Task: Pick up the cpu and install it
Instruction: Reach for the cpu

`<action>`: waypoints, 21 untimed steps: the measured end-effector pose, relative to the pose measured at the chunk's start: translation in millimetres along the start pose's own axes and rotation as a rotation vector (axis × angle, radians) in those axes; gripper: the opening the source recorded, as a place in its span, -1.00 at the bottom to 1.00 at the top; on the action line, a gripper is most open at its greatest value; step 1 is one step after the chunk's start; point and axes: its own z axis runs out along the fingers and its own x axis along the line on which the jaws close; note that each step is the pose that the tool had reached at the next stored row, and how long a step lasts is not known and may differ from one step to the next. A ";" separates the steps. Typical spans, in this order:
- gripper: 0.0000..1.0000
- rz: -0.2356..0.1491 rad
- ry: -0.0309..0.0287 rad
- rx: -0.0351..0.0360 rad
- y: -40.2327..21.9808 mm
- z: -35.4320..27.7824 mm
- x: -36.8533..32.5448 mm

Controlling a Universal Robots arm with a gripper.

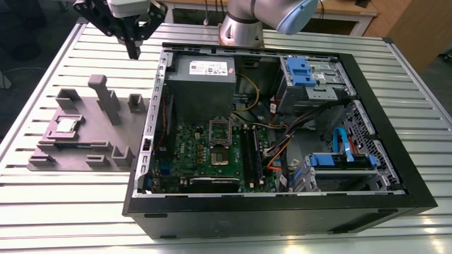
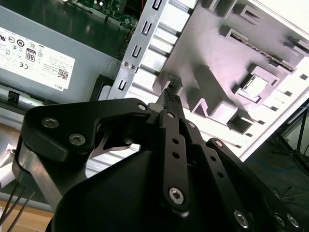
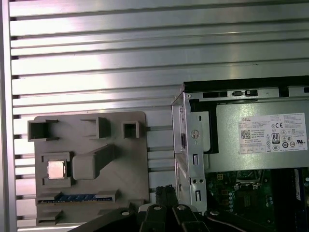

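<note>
The cpu [image 1: 67, 125] is a small silver square chip lying in a recess of the mauve-grey tray [image 1: 84, 151] on the slatted table, at the exterior view's left. It also appears in the second wrist view as the cpu [image 2: 254, 86] and in the first wrist view as the cpu [image 3: 56, 169]. My gripper [image 1: 133, 52] hangs high above the table beyond the tray, near the case's back corner, well away from the chip. Its black fingers are shut with nothing between them. The metal socket frame [image 1: 220, 142] sits on the green motherboard inside the open computer case [image 1: 282, 211].
A grey power-supply box [image 1: 202, 71] fills the case's back corner near the gripper. Tall raised blocks [image 1: 105, 98] stand on the tray between the gripper and the chip. Drive cages, blue clips and cables crowd the case's right side. Bare slatted table [image 1: 71, 211] surrounds the tray.
</note>
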 end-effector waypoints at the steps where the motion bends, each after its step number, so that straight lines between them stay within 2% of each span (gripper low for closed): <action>1: -0.80 0.000 -0.0001 0.0000 0.0 0.0 0.1; 21: -0.80 0.000 0.0001 0.0000 -0.4 0.8 4.8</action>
